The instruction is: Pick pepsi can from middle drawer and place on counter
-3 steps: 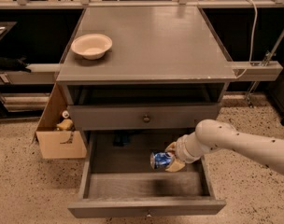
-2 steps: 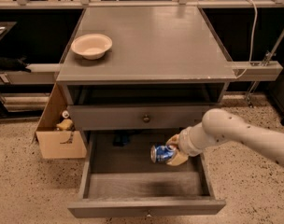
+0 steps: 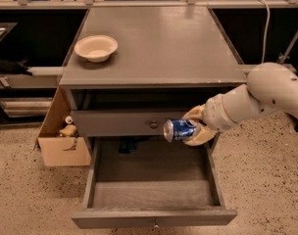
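My gripper is shut on the blue pepsi can and holds it on its side, silver end to the left, in the air in front of the closed drawer front. The can is well above the open middle drawer, whose tray shows bare grey. The grey counter lies above and behind the can. My white arm reaches in from the right.
A cream bowl sits on the counter's left side. An open cardboard box with small items stands on the floor left of the cabinet. Grey side ledges and dark shelving run behind. The pulled-out drawer juts toward the camera.
The gripper has lifted the pepsi can up out of the middle drawer, now level with the closed drawer front above it.
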`<state>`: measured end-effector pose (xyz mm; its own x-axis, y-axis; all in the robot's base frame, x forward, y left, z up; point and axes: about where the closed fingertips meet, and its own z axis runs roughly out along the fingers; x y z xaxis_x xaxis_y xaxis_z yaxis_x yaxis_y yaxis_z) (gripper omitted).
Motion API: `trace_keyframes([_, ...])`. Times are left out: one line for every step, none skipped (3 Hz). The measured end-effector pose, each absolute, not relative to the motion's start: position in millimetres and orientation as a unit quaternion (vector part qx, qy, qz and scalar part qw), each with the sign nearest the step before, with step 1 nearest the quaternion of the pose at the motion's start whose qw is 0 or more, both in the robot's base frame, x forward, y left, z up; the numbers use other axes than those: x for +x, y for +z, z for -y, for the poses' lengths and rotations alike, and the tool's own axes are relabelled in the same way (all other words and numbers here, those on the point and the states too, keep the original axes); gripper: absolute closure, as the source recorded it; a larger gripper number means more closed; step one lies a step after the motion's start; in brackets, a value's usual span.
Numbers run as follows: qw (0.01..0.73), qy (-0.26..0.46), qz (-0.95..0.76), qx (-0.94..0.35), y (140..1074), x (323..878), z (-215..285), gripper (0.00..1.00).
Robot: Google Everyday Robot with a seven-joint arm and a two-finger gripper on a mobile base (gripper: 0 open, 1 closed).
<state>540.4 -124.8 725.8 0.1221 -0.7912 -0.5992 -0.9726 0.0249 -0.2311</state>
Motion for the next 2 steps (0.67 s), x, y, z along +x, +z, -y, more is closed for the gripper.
trace_keyframes([0.308, 0.147, -0.646, -0.683, 725.7, 540.5, 124.7, 1.00])
trace_keyframes([0.324, 0.147, -0.647, -0.674, 740.4, 552.3, 124.9, 1.00])
